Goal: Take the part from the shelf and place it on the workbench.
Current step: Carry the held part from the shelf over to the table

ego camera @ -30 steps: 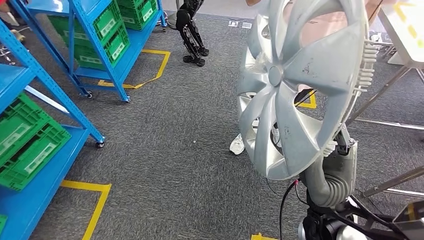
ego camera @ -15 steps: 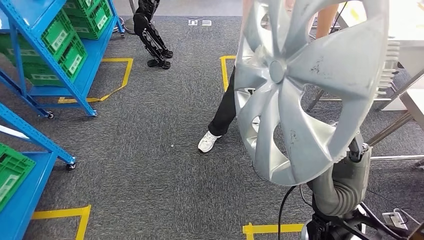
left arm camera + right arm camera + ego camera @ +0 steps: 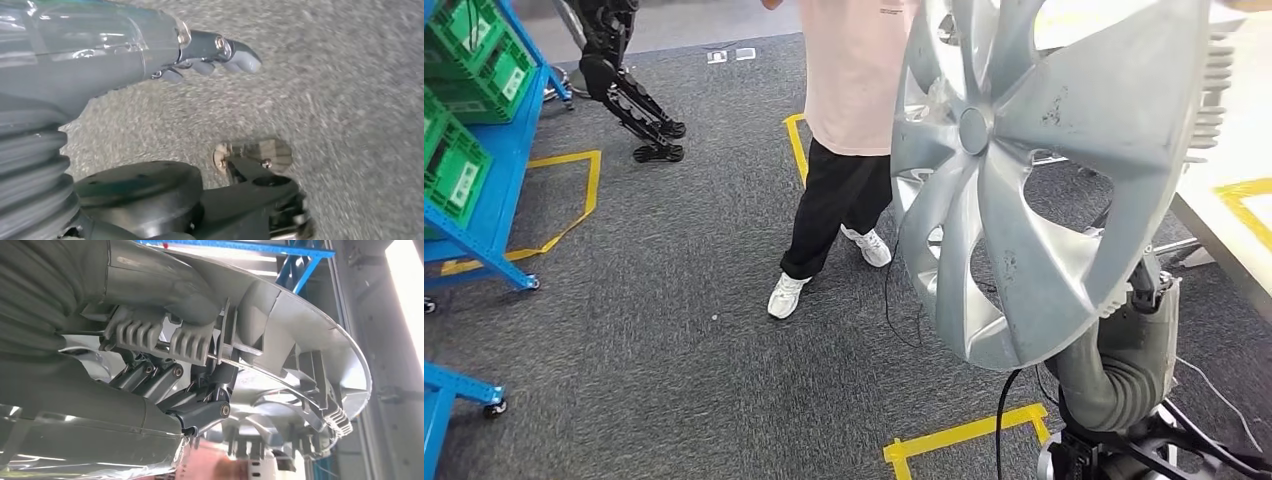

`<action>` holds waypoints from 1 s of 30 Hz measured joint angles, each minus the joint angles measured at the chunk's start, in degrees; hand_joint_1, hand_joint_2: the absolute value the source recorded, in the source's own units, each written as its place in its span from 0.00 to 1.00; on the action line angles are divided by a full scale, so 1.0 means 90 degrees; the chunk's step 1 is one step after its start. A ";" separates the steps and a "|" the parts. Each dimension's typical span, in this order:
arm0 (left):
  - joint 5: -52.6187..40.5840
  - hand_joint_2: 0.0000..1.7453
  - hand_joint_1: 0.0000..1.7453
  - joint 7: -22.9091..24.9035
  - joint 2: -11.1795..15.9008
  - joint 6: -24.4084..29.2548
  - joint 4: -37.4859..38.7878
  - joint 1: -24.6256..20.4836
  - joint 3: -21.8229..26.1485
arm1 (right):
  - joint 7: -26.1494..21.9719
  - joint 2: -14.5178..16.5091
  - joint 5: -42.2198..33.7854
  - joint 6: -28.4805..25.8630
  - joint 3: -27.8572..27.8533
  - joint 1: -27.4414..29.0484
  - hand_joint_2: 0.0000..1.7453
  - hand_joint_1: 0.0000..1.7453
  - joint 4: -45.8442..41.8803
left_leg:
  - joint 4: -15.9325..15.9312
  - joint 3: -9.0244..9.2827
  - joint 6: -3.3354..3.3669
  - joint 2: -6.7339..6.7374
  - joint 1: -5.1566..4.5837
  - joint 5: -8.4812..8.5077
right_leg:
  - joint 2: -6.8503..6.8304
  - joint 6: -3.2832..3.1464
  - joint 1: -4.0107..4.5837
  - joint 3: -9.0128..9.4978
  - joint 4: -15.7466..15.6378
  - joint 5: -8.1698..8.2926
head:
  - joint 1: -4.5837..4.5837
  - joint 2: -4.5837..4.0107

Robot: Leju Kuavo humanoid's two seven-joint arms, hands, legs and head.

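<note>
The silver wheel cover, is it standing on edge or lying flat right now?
On edge: the wheel cover stands upright, gripped at its lower rim by the right hand.

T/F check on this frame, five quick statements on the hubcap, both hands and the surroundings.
1. The right hand grips the silver spoked plastic hubcap at its rim. True.
2. The hubcap lies flat on the white workbench. False: it is held upright in the air, beside the bench.
3. The left hand holds a green crate. False: it holds nothing and hangs over grey carpet.
4. A person in black trousers and white shoes stands ahead on the carpet. True.
5. The blue metal shelf is bare. False: it carries green plastic crates.
</note>
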 joint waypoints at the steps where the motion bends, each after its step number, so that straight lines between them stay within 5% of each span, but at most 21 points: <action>1: -0.0001 1.00 0.00 -0.0002 0.0001 -0.0001 0.0000 0.0003 0.0000 | -0.0007 -0.0004 0.0003 -0.0002 0.0004 -0.0009 1.00 1.00 -0.0016 | -0.0162 0.0070 0.0006 -0.0132 0.0003 0.0027 | 0.0077 0.0036 -0.0022 -0.0026 0.0023 -0.0012 | -0.0005 0.0000; 2: -0.0001 1.00 0.00 -0.0004 0.0002 -0.0001 0.0001 0.0008 -0.0001 | -0.0013 -0.0010 0.0005 -0.0005 0.0010 -0.0017 1.00 1.00 -0.0031 | -0.0206 0.0105 0.0010 -0.0154 -0.0001 -0.0011 | 0.0160 0.0075 -0.0042 -0.0055 0.0030 -0.0009 | -0.0005 0.0000; 4: -0.0001 1.00 0.00 -0.0007 0.0005 0.0000 0.0002 0.0005 0.0000 | -0.0019 -0.0026 0.0006 -0.0010 0.0018 -0.0019 1.00 1.00 -0.0065 | -0.0277 0.0155 0.0040 0.0030 -0.0011 -0.0022 | 0.0259 0.0144 -0.0071 -0.0094 0.0020 -0.0002 | -0.0006 0.0000; 6: 0.0005 1.00 0.00 -0.0011 0.0003 0.0004 0.0002 0.0006 0.0001 | -0.0035 -0.0045 0.0017 -0.0013 0.0026 -0.0043 1.00 1.00 -0.0087 | -0.0351 0.0219 0.0095 0.0252 -0.0002 -0.0019 | -0.0014 0.0206 -0.0051 -0.0211 0.0236 -0.0144 | 0.0055 0.0000; 8: 0.0027 1.00 0.00 -0.0035 -0.0007 -0.0001 0.0002 0.0019 0.0001 | -0.0082 -0.0050 0.0046 -0.0008 0.0044 -0.0072 1.00 1.00 -0.0094 | -0.0380 0.0274 0.0147 0.0499 -0.0017 -0.0052 | -0.0395 0.0262 -0.0046 -0.0556 0.0915 -0.0464 | 0.0132 0.0000; 10: 0.0053 1.00 0.00 -0.0075 -0.0018 -0.0010 0.0002 0.0033 0.0001 | -0.0160 -0.0049 0.0084 0.0004 0.0072 -0.0059 1.00 1.00 -0.0089 | -0.0380 0.0317 0.0164 0.0740 -0.0028 -0.0107 | -0.0515 0.0304 -0.0064 -0.0910 0.1572 -0.0651 | 0.0167 0.0000; 11: 0.0060 1.00 0.00 -0.0090 -0.0029 -0.0011 0.0002 0.0032 0.0001 | -0.0209 -0.0049 0.0091 0.0008 0.0083 -0.0040 1.00 1.00 -0.0085 | -0.0379 0.0345 0.0159 0.0842 -0.0028 -0.0136 | -0.0541 0.0316 -0.0071 -0.0956 0.1638 -0.0586 | 0.0175 0.0000; 13: 0.0065 1.00 0.00 -0.0106 -0.0066 -0.0011 0.0002 0.0016 0.0001 | -0.0318 -0.0047 0.0062 0.0017 0.0106 0.0009 1.00 1.00 -0.0079 | -0.0380 0.0427 0.0131 0.1003 -0.0028 -0.0199 | -0.0626 0.0313 -0.0083 -0.0708 0.1107 -0.0163 | 0.0200 0.0000; 15: 0.0064 1.00 0.00 -0.0134 -0.0100 -0.0011 0.0002 0.0001 0.0002 | -0.0429 -0.0044 0.0001 0.0030 0.0118 0.0044 1.00 1.00 -0.0070 | -0.0383 0.0498 0.0080 0.1126 -0.0041 -0.0261 | -0.0876 0.0269 -0.0034 -0.0335 0.0364 0.0138 | 0.0232 0.0000; 17: 0.0061 1.00 0.00 -0.0156 -0.0114 -0.0012 0.0001 -0.0005 0.0004 | -0.0518 -0.0039 -0.0049 0.0037 0.0120 0.0065 1.00 1.00 -0.0052 | -0.0392 0.0530 0.0016 0.1247 -0.0067 -0.0300 | -0.1035 0.0188 0.0039 -0.0200 0.0076 0.0141 | 0.0259 0.0000; 19: 0.0057 1.00 0.00 -0.0169 -0.0120 -0.0008 0.0001 -0.0019 0.0004 | -0.0557 -0.0034 -0.0072 0.0041 0.0122 0.0097 1.00 1.00 -0.0036 | -0.0411 0.0579 -0.0053 0.1348 -0.0073 -0.0345 | -0.0932 0.0104 0.0049 -0.0191 0.0025 0.0135 | 0.0262 0.0000; 21: 0.0055 1.00 0.00 -0.0188 -0.0120 0.0011 0.0001 -0.0049 0.0004 | -0.0575 -0.0032 -0.0081 0.0049 0.0126 0.0109 1.00 1.00 -0.0027 | -0.0237 0.0549 -0.0103 0.1001 -0.0045 -0.0504 | -0.0805 0.0027 0.0022 -0.0134 -0.0043 0.0151 | 0.0237 0.0000; 23: 0.0059 1.00 0.00 -0.0200 -0.0118 0.0031 0.0001 -0.0058 0.0004 | -0.0588 -0.0032 -0.0083 0.0056 0.0133 0.0100 1.00 1.00 -0.0011 | 0.0434 0.0208 -0.0111 0.0550 -0.0024 -0.0823 | -0.0681 -0.0038 0.0014 -0.0091 -0.0074 0.0148 | 0.0175 0.0000; 25: 0.0066 1.00 0.00 -0.0200 -0.0116 0.0039 0.0002 -0.0030 0.0004 | -0.0591 -0.0031 -0.0085 0.0058 0.0143 0.0096 1.00 1.00 0.0010 | 0.1194 -0.0281 -0.0098 0.0497 -0.0033 -0.1029 | -0.0512 -0.0071 0.0032 -0.0079 -0.0070 0.0131 | 0.0122 0.0000; 26: 0.0068 1.00 0.00 -0.0200 -0.0112 0.0041 0.0002 -0.0015 0.0004 | -0.0591 -0.0031 -0.0086 0.0058 0.0147 0.0096 1.00 1.00 0.0020 | 0.1330 -0.0431 -0.0088 0.0507 -0.0037 -0.0960 | -0.0418 -0.0078 0.0042 -0.0066 -0.0066 0.0120 | 0.0106 0.0000; 28: 0.0069 1.00 0.00 -0.0200 -0.0101 0.0047 0.0002 -0.0002 0.0004 | -0.0591 -0.0031 -0.0088 0.0058 0.0155 0.0098 1.00 1.00 0.0035 | 0.0916 -0.0392 -0.0050 0.0450 -0.0039 -0.0465 | -0.0230 -0.0073 0.0045 -0.0019 -0.0054 0.0086 | 0.0090 0.0000; 30: 0.0068 1.00 0.00 -0.0201 -0.0086 0.0049 0.0002 0.0004 0.0004 | -0.0594 -0.0032 -0.0088 0.0059 0.0161 0.0093 1.00 1.00 0.0042 | 0.0178 -0.0133 0.0000 0.0073 -0.0011 0.0005 | -0.0066 -0.0032 0.0028 0.0008 -0.0019 0.0034 | 0.0080 0.0000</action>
